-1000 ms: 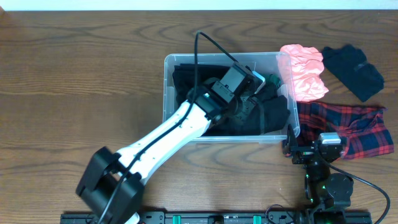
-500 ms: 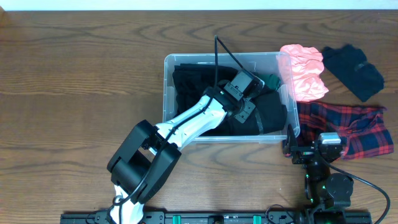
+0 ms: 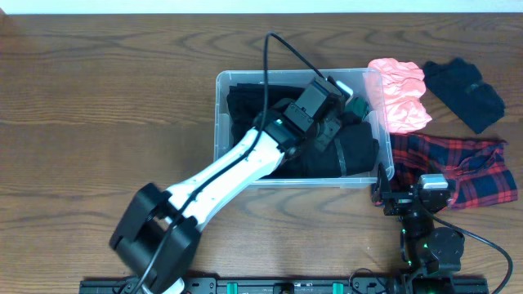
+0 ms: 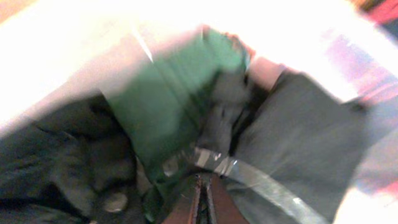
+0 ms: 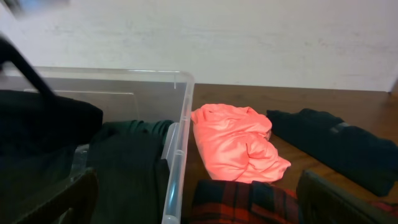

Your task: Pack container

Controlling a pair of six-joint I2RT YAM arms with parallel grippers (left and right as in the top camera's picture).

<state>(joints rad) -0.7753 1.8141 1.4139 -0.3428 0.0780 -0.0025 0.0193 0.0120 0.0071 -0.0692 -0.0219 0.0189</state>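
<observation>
Left wrist view — left fingers (image 4: 185, 205) together above clothes (image 4: 298, 137) (inside the container (image 3: 221, 122)); right fingers (image 5: 339, 202) apart.

A dark brown desk (image 3: 98, 106) with swirling wood grain fills the overhead view from left to right. A thin strip of plain white wall (image 3: 245, 5) runs along its far edge. In the right wrist view, that wall rises pale and faintly textured behind the desk. The light is even, with no hard shadows.
</observation>
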